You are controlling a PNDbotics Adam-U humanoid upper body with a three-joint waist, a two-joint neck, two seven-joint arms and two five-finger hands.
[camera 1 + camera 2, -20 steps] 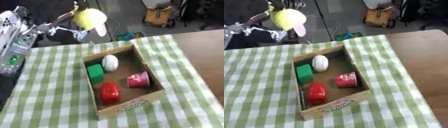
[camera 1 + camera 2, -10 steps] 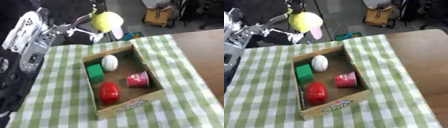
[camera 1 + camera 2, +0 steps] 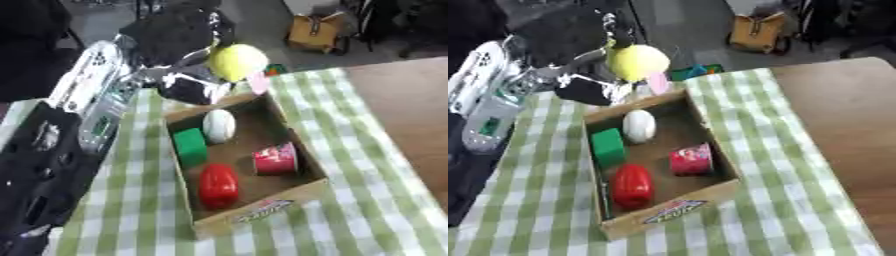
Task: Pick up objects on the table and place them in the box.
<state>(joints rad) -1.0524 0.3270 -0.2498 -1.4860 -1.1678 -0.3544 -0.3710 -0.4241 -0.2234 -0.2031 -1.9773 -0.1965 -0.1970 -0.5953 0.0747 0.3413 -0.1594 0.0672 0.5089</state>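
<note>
My left hand sits upper-centre of the frame, dark and blurred, fingers curled onto a yellow ball that I'm holding above the far end of the box, near its back wall. A small pink thing shows just under the ball; can't make out what it is, or whether it touches the ball. Left arm runs from the left edge up to the hand, silver and white casing over the cloth. Right hand shows in neither eye. The cardboard box lies centre frame, long axis running from lower edge toward upper centre, printed label on its near wall. Inside: white round thing at the far end, green block just left of it against the left wall, red-pink cup on its side toward the right wall, red rounded thing nearest the front wall. All four apart from the ball. Green-and-white checked cloth under the box; bare brown table at right. Right eye view shows more bare table and the ball clear of the arm; left eye view shows more of the arm, filling the lower left.
</note>
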